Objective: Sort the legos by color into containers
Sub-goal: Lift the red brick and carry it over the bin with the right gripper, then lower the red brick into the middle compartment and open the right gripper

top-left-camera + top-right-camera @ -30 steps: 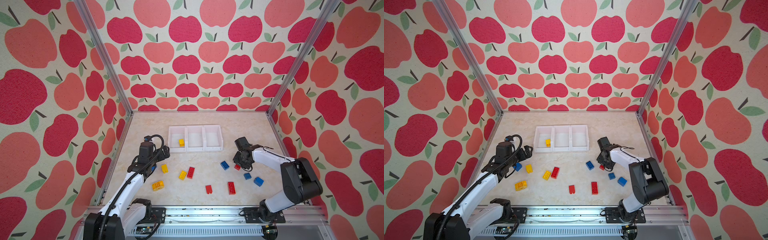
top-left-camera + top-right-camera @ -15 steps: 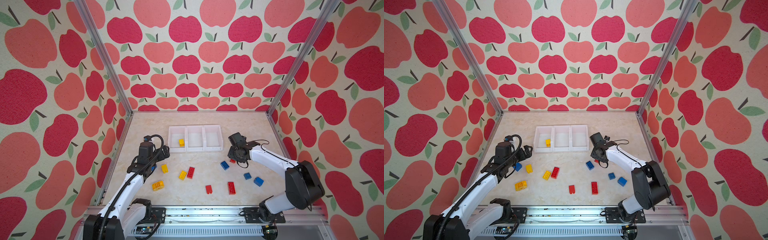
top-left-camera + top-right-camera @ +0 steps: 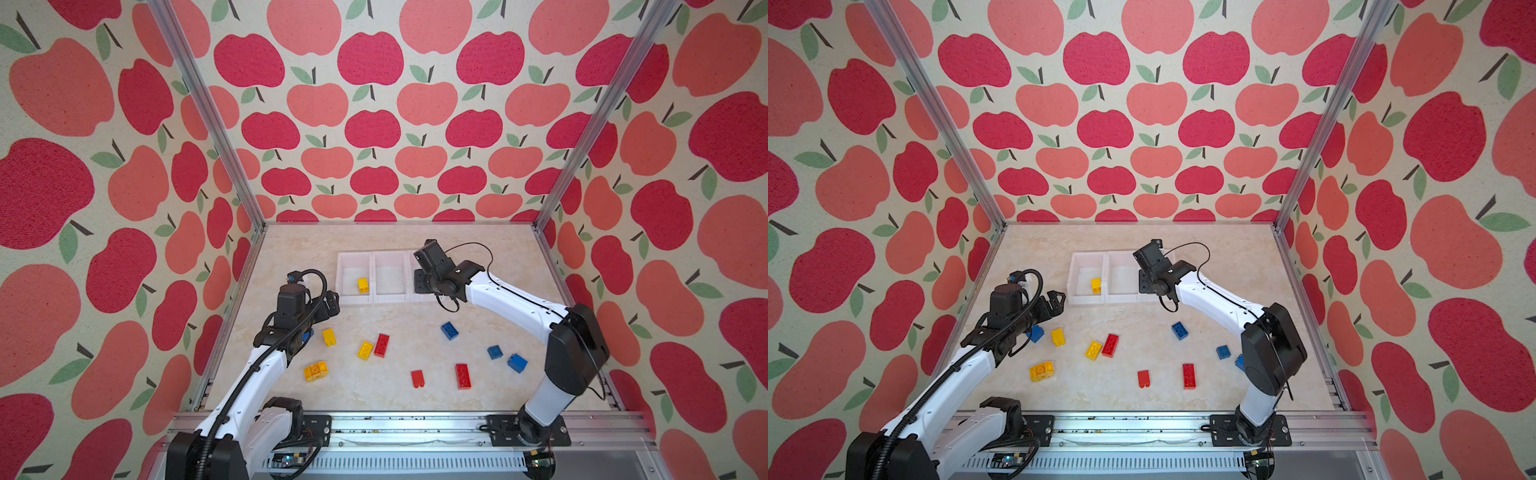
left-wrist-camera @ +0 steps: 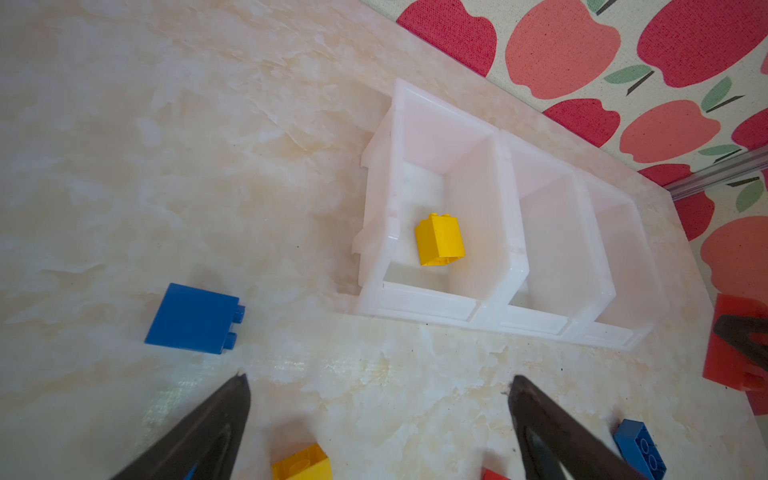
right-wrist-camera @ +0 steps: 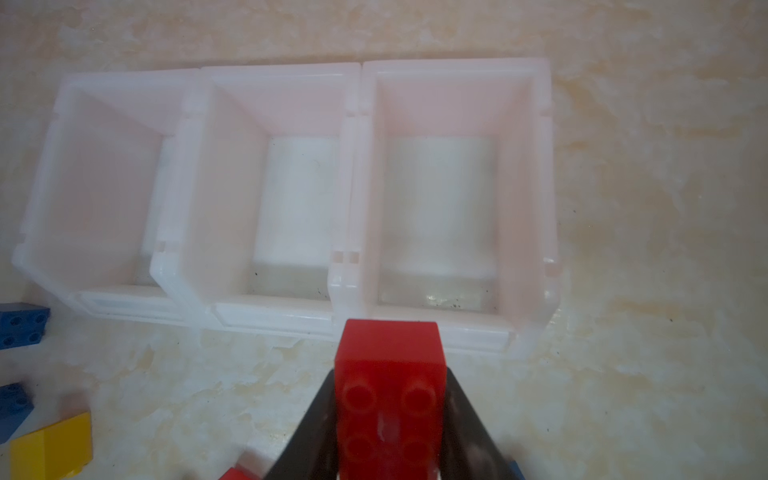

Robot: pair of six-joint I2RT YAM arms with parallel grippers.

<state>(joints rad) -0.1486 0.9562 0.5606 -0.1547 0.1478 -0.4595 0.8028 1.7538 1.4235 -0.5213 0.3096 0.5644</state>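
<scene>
The right gripper [image 5: 390,382] hangs at the 3 o'clock end of the white bins [image 5: 353,104], jaws clamped on a red brick [image 5: 390,345] — four studs turned back toward the wrist camera and a smooth side toward the bins. Its long axis cannot be judged. A second ago this gripper was low among the loose bricks [image 3: 494,352] at about 4 o'clock on the floor [image 3: 374,237]; it has since risen and swung to the row at 12 o'clock. The left gripper [image 3: 332,300] has not moved, at 9 o'clock, jaws wide apart and empty. One yellow brick [image 3: 363,285] lies in the 9 o'clock bin, studs toward 12. An oblong red brick [image 3: 463,376] lies lengthwise — 12 to 6.
</scene>
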